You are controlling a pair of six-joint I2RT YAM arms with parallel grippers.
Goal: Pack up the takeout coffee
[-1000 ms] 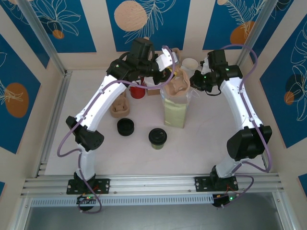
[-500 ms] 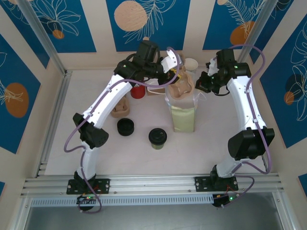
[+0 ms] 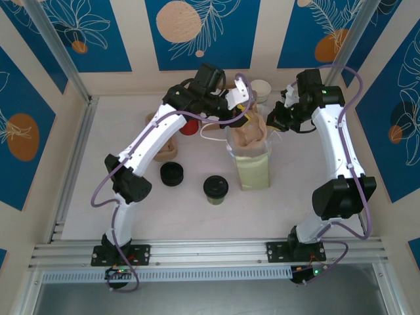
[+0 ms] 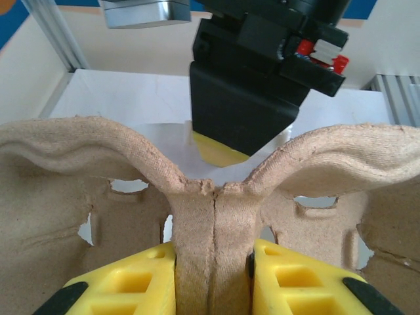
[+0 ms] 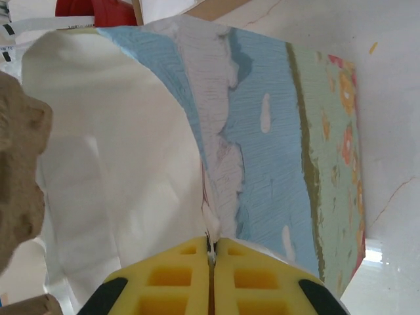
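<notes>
Left end effector (image 4: 213, 269) tight on pulp carrier (image 4: 92, 154)

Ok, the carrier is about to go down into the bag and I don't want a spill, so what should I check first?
1. Left gripper shut on the carrier, at its middle ridge: ok.
2. Right gripper pinching the bag at its rim: ok.
3. Bag mouth open at the carrier: ok.
4. Bag inside free of clutter: cannot tell.
5. Coffee upright on the table, lid on: ok.
</notes>
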